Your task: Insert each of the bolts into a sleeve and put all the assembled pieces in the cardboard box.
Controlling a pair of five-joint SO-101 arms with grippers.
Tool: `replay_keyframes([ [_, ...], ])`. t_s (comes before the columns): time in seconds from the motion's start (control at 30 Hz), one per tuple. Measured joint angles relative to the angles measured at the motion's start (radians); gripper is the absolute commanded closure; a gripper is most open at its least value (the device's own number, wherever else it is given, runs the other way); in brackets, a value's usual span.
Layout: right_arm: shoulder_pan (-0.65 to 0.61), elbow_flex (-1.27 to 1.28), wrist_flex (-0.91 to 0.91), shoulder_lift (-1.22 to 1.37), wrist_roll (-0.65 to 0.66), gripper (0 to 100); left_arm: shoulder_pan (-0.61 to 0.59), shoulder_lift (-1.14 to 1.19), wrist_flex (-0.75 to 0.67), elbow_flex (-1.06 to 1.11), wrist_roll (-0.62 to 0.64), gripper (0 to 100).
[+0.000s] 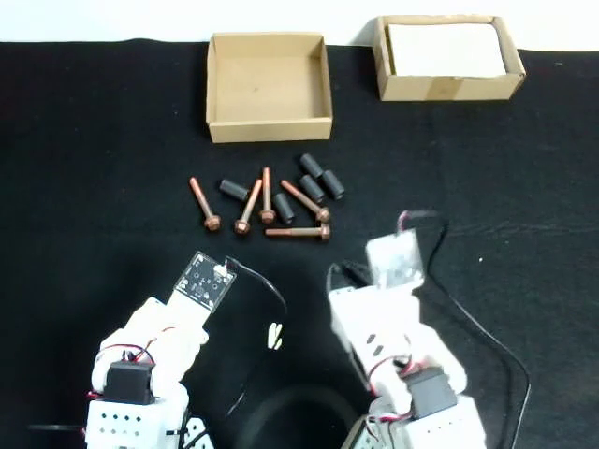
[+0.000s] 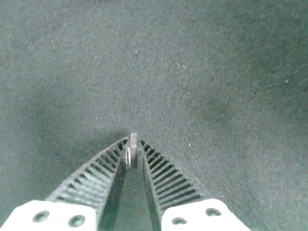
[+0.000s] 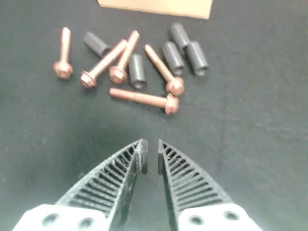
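From the high view, the left arm (image 1: pixel 150 346) and the right arm (image 1: pixel 393 327) sit side by side at the near edge of the black desk (image 1: pixel 94 168). Ahead of both, five copper-coloured bolts (image 1: pixel 298 232) and five dark sleeves (image 1: pixel 311 188) lie loose in one cluster, none of them assembled. The cluster is closer to the right arm's front end than to the left's. Beyond the cluster stands the open cardboard box (image 1: pixel 269 86). A second box (image 1: pixel 447 58) with something white inside stands further off, ahead of the right arm.

In the left wrist view, the left gripper (image 2: pixel 132 150) has its ribbed fingers pressed together, the tips meeting and nothing between them. It hangs over bare dark desk cloth.

In the right wrist view, the right gripper (image 3: pixel 151 151) has its fingers nearly together, a narrow gap showing between the tips, and it holds nothing. Just ahead of the tips one bolt (image 3: pixel 142 98) lies crosswise. The other four bolts are fanned out past it, with the sleeves scattered among them. Three of those sleeves (image 3: pixel 185 50) are bunched on one side. The cardboard box's edge (image 3: pixel 156 7) shows farthest from the gripper.
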Motion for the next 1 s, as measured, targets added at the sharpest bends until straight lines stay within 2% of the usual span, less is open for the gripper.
replay_keyframes([
  [0.2, 0.002, -0.511, 0.172, 0.557, -0.048, 93.9, 0.000, 0.000, 0.000, 0.000, 0.000, 99],
  [0.3, 0.005, -0.761, 0.241, 0.816, -0.044, 89.9, 0.000, 0.000, 0.000, 0.000, 0.000, 99],
  [0.47, 0.043, -1.128, 0.282, 1.157, 0.126, 86.1, 0.000, 0.000, 0.000, 0.000, 0.000, 99],
  [0.57, 0.052, -1.306, 0.319, 1.339, 0.160, 85.5, 0.000, 0.000, 0.000, 0.000, 0.000, 99],
  [0.77, 0.081, -1.683, 0.422, 1.749, 0.272, 74.5, 0.000, 0.000, 0.000, 0.000, 0.000, 99],
  [1.0, 0.114, -2.159, 0.574, 2.222, 0.404, 74.2, 0.000, 0.000, 0.000, 0.000, 0.000, 99],
])
